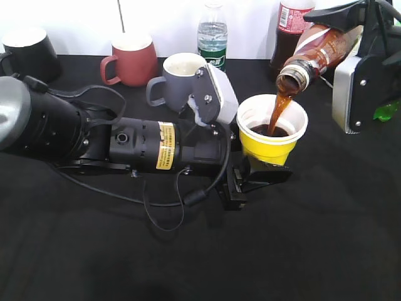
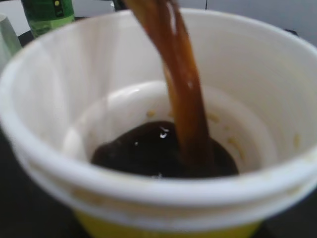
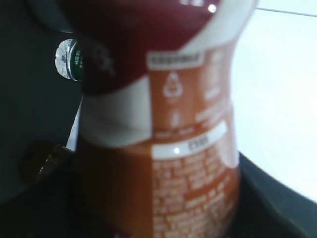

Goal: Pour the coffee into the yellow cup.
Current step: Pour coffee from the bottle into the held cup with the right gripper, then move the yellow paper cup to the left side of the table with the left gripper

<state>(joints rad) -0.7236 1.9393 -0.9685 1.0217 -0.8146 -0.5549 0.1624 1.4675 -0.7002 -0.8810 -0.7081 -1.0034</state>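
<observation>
Above the yellow cup (image 1: 271, 130), right fingers (image 1: 363, 37) clamp the tilted coffee (image 1: 316, 53)

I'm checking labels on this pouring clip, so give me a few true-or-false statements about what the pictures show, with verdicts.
1. Coffee is streaming from the tilted coffee bottle into the yellow cup. True.
2. The yellow cup is full to the rim. False: only a shallow pool covers its bottom.
3. The red mug stands at the back, left of the grey mug. True.
4. The left end effector is far from the yellow cup. False: it sits at the cup's base.
5. The coffee bottle is capped. False: its mouth is open.
</observation>
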